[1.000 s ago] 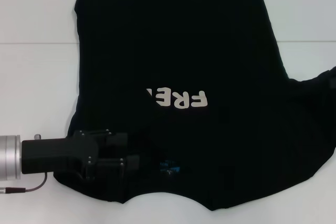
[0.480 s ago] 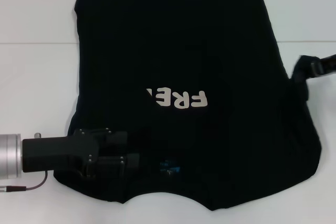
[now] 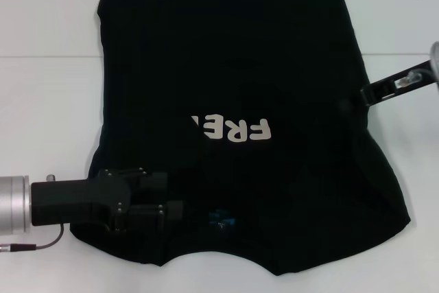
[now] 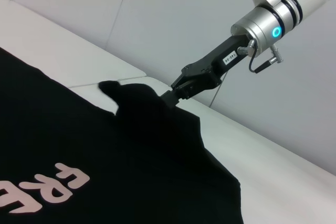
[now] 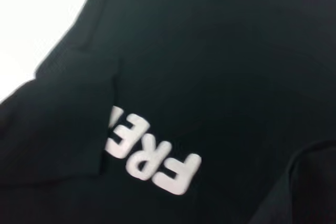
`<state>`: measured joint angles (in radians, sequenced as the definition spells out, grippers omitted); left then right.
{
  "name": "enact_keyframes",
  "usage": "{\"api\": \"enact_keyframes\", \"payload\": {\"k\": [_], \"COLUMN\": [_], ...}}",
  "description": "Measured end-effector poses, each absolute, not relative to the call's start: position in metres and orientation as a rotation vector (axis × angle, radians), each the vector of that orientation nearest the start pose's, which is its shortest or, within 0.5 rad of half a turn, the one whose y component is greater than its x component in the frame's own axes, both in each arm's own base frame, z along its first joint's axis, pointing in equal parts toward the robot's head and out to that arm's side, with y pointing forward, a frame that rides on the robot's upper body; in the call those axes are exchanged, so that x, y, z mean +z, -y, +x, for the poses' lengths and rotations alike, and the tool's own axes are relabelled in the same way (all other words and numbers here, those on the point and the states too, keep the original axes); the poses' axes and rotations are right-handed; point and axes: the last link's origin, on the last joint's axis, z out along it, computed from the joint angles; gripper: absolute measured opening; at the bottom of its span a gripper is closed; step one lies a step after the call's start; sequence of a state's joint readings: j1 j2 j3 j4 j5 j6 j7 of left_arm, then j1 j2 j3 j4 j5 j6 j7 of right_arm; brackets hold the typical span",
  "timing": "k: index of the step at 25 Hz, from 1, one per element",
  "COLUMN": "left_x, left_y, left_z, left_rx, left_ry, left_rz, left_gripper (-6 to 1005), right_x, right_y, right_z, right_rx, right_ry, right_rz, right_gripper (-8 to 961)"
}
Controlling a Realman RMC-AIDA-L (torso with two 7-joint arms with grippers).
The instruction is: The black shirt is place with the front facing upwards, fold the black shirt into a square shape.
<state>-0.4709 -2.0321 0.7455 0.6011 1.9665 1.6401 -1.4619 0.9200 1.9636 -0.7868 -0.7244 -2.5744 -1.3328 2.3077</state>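
The black shirt [image 3: 226, 53] lies flat on the white table, its cream lettering [image 3: 233, 128] facing up and a small blue label [image 3: 221, 219] at the neck near me. Its left side is folded inward and covers the end of the lettering. My left gripper [image 3: 168, 197] hovers over that folded part beside the neck, fingers apart. My right gripper [image 3: 365, 94] is shut on the shirt's right sleeve and holds it lifted over the shirt's right edge. The left wrist view shows the same right gripper [image 4: 170, 95] pinching a raised peak of cloth.
The white table [image 3: 41, 101] shows bare on both sides of the shirt, with a seam line running across it. The shirt's hem reaches the far edge of the head view. A cable [image 3: 41, 243] hangs under my left wrist.
My right gripper came in from the right edge and moved inward, dragging the right sleeve over the shirt. The shirt's right outline is narrower. The left arm has stayed still.
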Motion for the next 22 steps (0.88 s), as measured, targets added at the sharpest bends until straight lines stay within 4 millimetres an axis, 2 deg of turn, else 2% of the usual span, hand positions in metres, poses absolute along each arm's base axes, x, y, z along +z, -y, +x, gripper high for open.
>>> {"api": "enact_keyframes", "payload": {"k": [4,9,12,17,22], "left_x": [0.003,0.009,0.015,0.026,0.051], "left_y": [-0.303,-0.304,-0.306,-0.309,-0.308], "left_z": [-0.280,-0.284,-0.285,-0.288,-0.298], "left_rx": [-0.759,-0.803,-0.839,-0.849,-0.781], "left_ry": [0.846,0.888,0.931,1.150,1.506], "left_rz": [-2.770,-2.710,-2.668,-2.619,-2.539], "left_gripper": [792,793,793,793,789], "right_x": [0.032,0.030,0.032,0.033,0.018], "right_y": [-0.440,-0.428,-0.418,-0.395,-0.359], "right_z": [0.201,0.213,0.228,0.254,0.258], "right_rx": [0.021,0.231,0.337,0.337,0.363], "right_ry": [-1.150,-1.140,-1.130,-1.051,-0.813], "right_rz": [-2.525,-2.552,-2.546,-2.594,-2.806], "right_gripper": [16,182,265,404,630]}}
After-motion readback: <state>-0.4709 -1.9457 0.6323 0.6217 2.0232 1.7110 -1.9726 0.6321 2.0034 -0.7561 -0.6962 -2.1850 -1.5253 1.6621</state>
